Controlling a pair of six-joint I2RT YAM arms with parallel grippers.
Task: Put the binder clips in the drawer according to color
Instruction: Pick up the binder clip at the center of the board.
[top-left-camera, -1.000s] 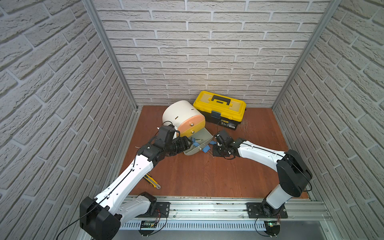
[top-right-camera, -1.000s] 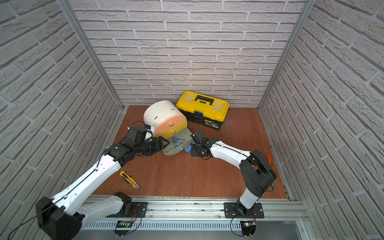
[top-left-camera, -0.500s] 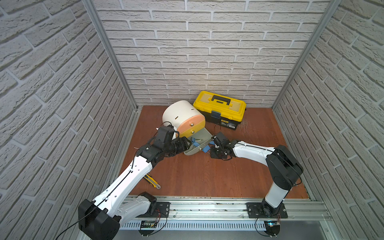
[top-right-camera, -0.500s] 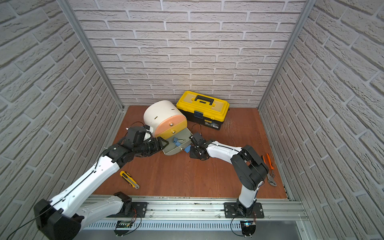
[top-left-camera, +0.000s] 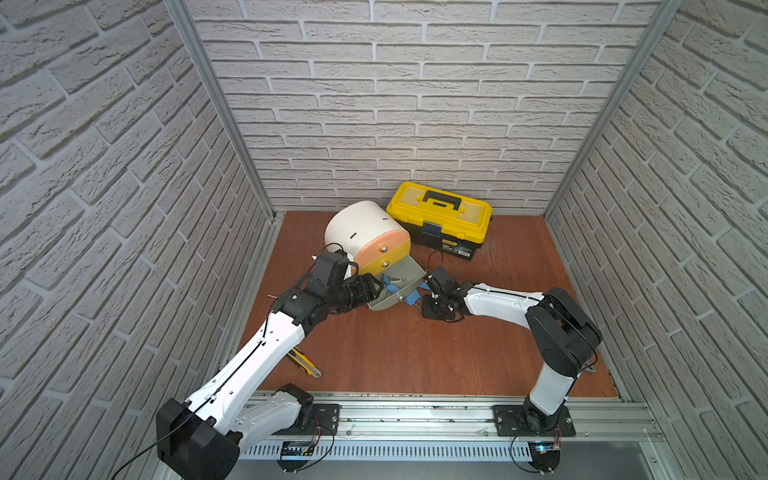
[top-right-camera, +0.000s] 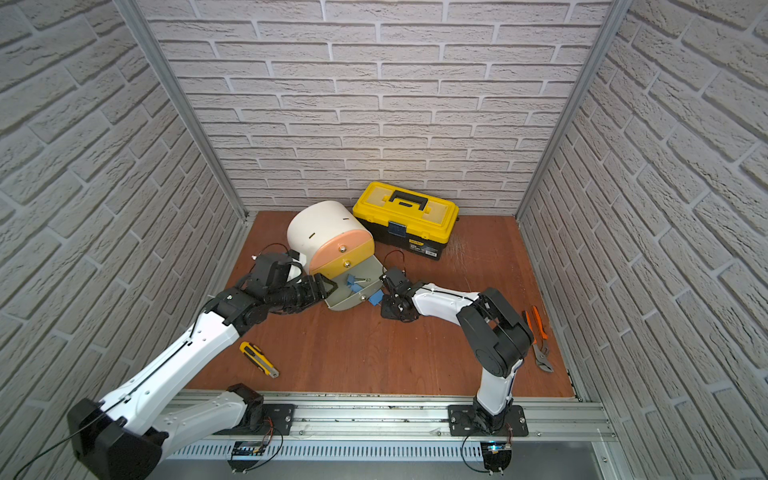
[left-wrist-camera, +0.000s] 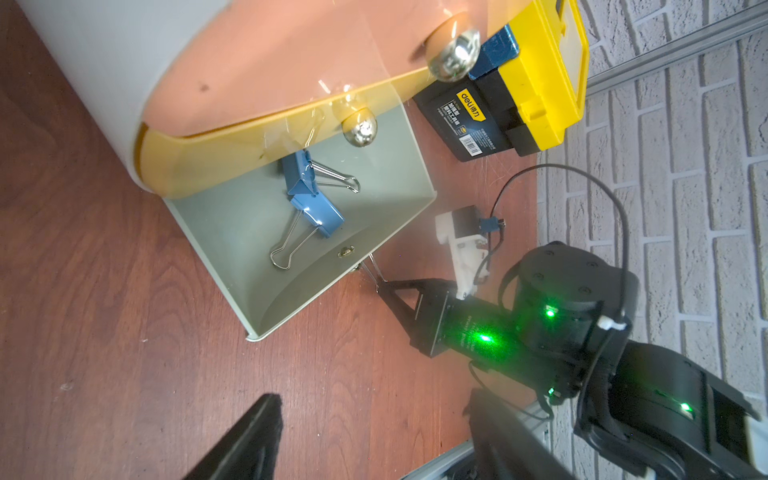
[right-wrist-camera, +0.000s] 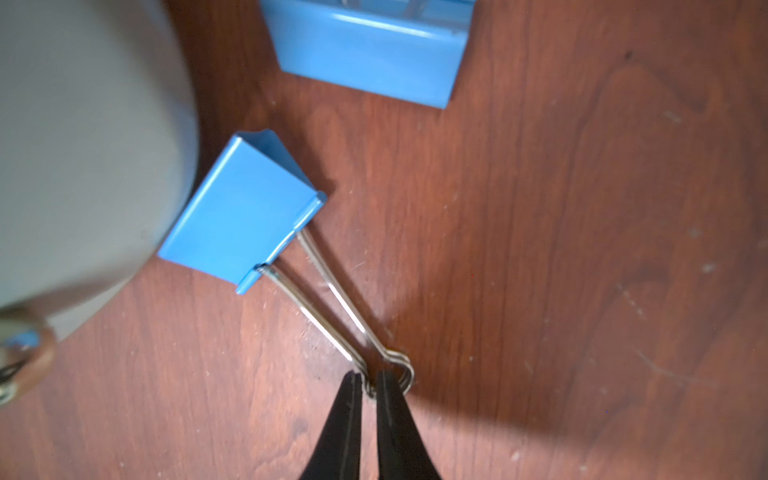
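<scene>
The drawer cabinet (top-left-camera: 357, 226) is a white drum with peach and yellow fronts shut and its grey bottom drawer (left-wrist-camera: 232, 237) pulled out. Two blue binder clips (left-wrist-camera: 316, 210) lie inside it. My right gripper (right-wrist-camera: 369, 380) is shut on the wire handles of another blue binder clip (right-wrist-camera: 241, 212), whose body sits low over the wood just outside the grey drawer front (top-right-camera: 345, 305). One more blue clip (right-wrist-camera: 370, 50) lies close beside it. My left gripper (left-wrist-camera: 374, 436) stands open and empty at the drawer's left side (top-left-camera: 374, 286).
A yellow-black toolbox (top-left-camera: 440, 216) stands against the back wall, right of the cabinet. A yellow utility knife (top-right-camera: 257, 357) lies at front left, under the left arm. Orange-handled pliers (top-right-camera: 538, 340) lie by the right wall. Brick walls close in three sides.
My right gripper has come down a little toward the table, staying shut, and its elbow has swung inward. The left arm has not moved.
</scene>
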